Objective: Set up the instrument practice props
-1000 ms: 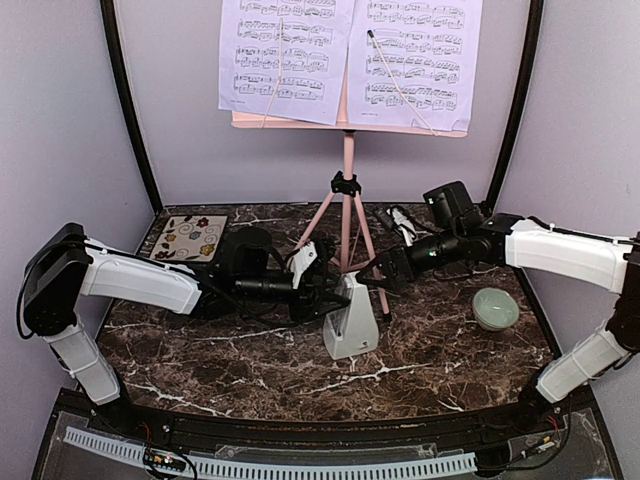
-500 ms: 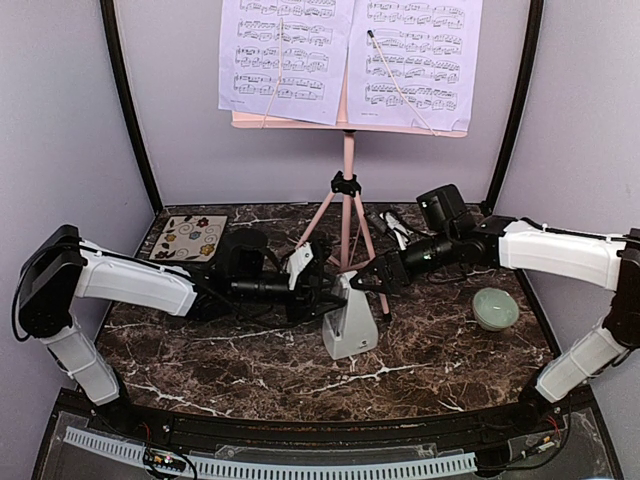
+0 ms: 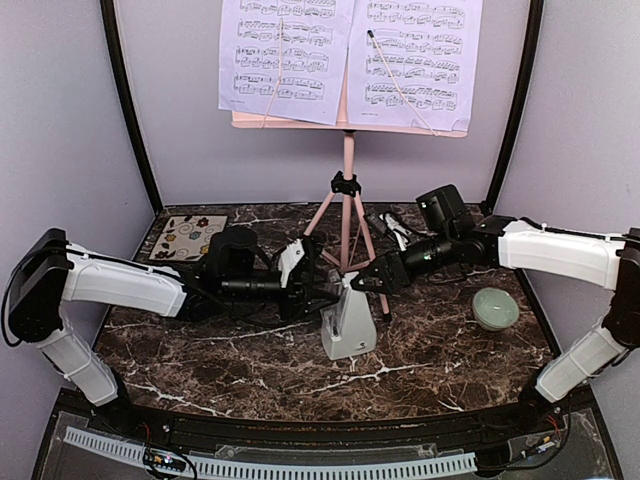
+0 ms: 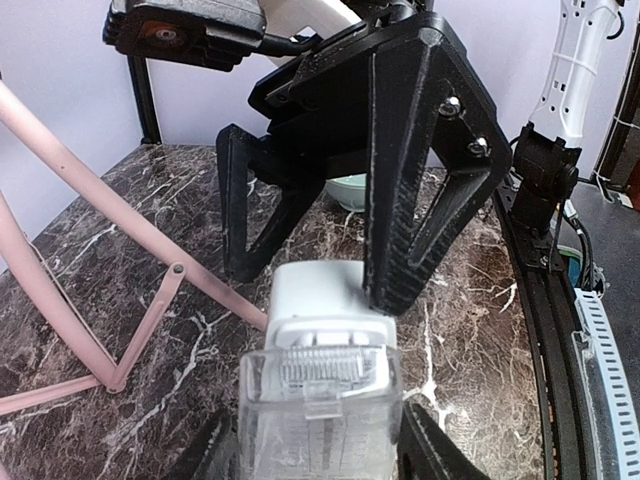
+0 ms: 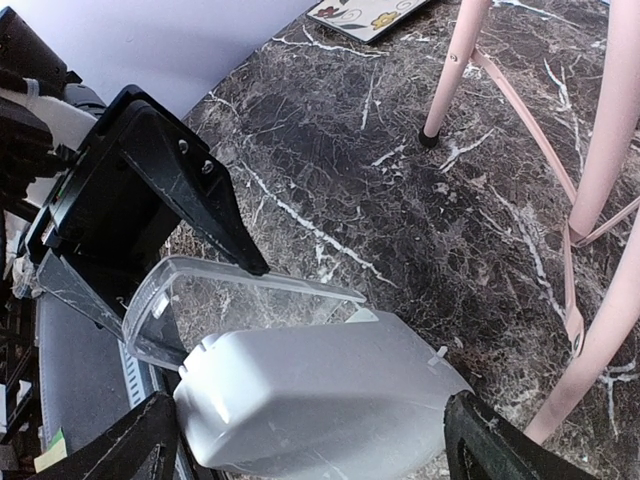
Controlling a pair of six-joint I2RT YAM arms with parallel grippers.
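Note:
The grey-white metronome (image 3: 349, 325) stands in front of the pink music stand (image 3: 347, 190), whose desk carries the white sheet-music pages (image 3: 285, 55). My left gripper (image 3: 318, 292) is shut on the metronome's clear front cover (image 4: 320, 410), reaching in from the left. My right gripper (image 3: 362, 285) comes from the right and is open, its fingers either side of the white body (image 5: 320, 390). In the left wrist view one right finger (image 4: 410, 200) lies against the body's edge, while the other stands off it. The cover sits slightly ajar from the body in the right wrist view.
Pink tripod legs (image 4: 110, 240) spread just behind the metronome. A pale green bowl (image 3: 495, 307) sits at the right. A floral coaster (image 3: 187, 238) lies at the back left. Black frame posts flank the lavender back wall.
My right gripper has stayed at the metronome's top, its fingers narrowing a little. The left arm has drawn slightly back to the left, still gripping the cover.

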